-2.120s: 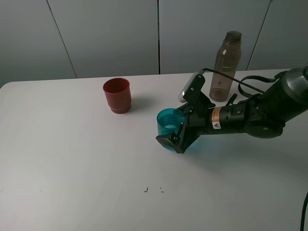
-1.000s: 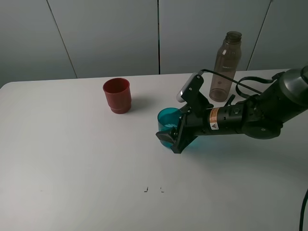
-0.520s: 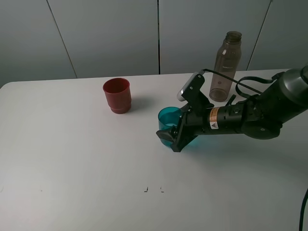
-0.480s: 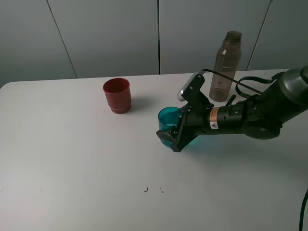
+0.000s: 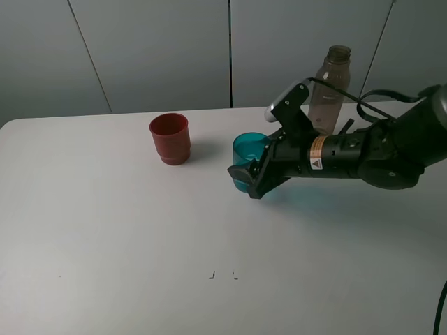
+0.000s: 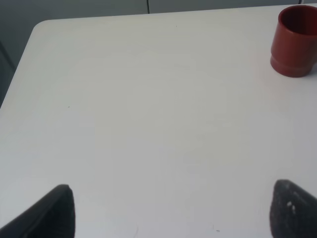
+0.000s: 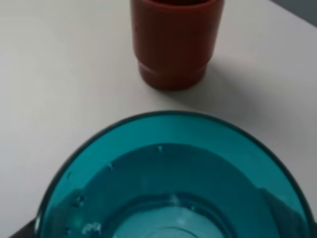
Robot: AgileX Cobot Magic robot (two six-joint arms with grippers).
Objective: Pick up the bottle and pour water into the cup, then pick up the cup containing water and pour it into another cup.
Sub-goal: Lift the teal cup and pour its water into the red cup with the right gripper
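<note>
Right gripper [image 5: 249, 172] is clamped on the cup [image 5: 246, 148], one finger on each side of the teal wall. The cup is upright, mouth up, with water [image 7: 168, 198] in the bottom. It sits right of the counter's middle, towards the far edge. From the shadow under it, it looks lifted clear of the counter [image 5: 105, 230], though that's a judgement.

Key relation: another cup [image 5: 170, 137], the red one, lies to the left of the held cup and a little nearer the far edge. The two are near but apart, with bare counter between them. The red cup is upright with its mouth open. In the right wrist view it sits straight ahead of the teal rim [image 7: 174, 44], so the claw already faces it.

The next move is probably to carry the cup left until its rim is over the red mouth, then tip it that way. The risk is spilling if the tilt starts short of the red rim.

The right arm is the nearer one and already has the load. Left gripper [image 6: 173, 213] has its fingers wide apart and holds nothing. It hangs over bare counter near the left edge, well apart from the red cup, and doesn't show in the high view.

The bottle [image 5: 334, 77] stands upright by the far edge towards the far right corner, behind the right arm and partly hidden by it.
</note>
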